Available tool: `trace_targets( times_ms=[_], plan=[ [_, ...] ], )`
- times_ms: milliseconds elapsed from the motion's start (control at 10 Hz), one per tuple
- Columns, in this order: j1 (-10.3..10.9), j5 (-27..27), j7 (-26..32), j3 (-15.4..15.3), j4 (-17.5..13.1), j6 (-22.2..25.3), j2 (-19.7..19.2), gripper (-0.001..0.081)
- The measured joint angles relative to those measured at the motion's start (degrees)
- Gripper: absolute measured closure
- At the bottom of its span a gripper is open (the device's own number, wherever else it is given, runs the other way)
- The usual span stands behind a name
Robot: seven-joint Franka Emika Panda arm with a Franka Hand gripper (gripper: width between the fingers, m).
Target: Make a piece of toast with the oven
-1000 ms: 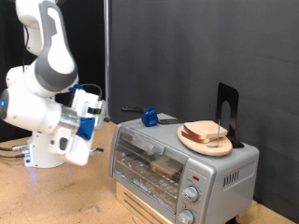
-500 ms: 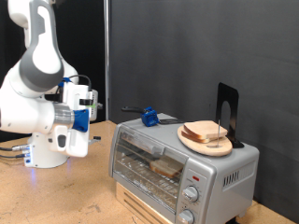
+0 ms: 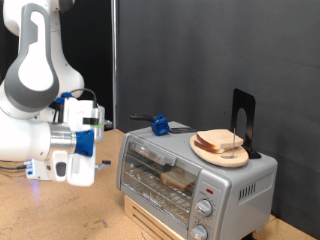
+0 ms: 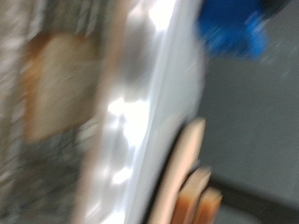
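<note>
Inside the oven [image 3: 195, 170], the piece of toast [image 3: 178, 179] lies well apart from the fingers [image 3: 98, 124].

Wooden plate [image 3: 222, 156], blue clamp [image 3: 158, 124]

exterior sharp, evenly lit | wrist motion-blurred, glare on metal

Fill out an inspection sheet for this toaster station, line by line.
Surface: wooden table.
Job's things: oven, door shut, a piece of toast on the rack inside.
Clutter: wooden plate with bread slices on the oven top; blue object and black stand behind it.
Gripper: gripper off the oven's exterior-view left side, holding nothing seen.
Cables: cables by the robot base.
Surroundings: dark backdrop.
</note>
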State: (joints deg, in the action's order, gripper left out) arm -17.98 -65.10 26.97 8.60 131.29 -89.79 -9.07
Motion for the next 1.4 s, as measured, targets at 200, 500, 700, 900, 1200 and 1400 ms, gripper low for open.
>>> trace_targets(
  times_ms=[200, 500, 700, 900, 1200, 1400],
  plan=[
    [0.4, -1.1, -0.6, -0.5, -0.8, -2.1, -0.9, -0.0002],
    [-0.6, -3.0, -3.1, -0.2, -4.0, 4.2, -3.7, -0.0002],
    [-0.6, -6.4, -8.6, -1.1, -9.3, 4.3, -8.7, -0.0002],
    [-0.6, -8.9, -12.5, -2.0, -14.8, 4.3, -13.8, -0.0002],
    [-0.4, -10.8, -14.5, -3.3, -22.8, 1.7, -20.3, -0.0002],
    [-0.7, -10.8, -14.3, -3.4, -22.8, 4.3, -20.5, -0.0002]
  ],
)
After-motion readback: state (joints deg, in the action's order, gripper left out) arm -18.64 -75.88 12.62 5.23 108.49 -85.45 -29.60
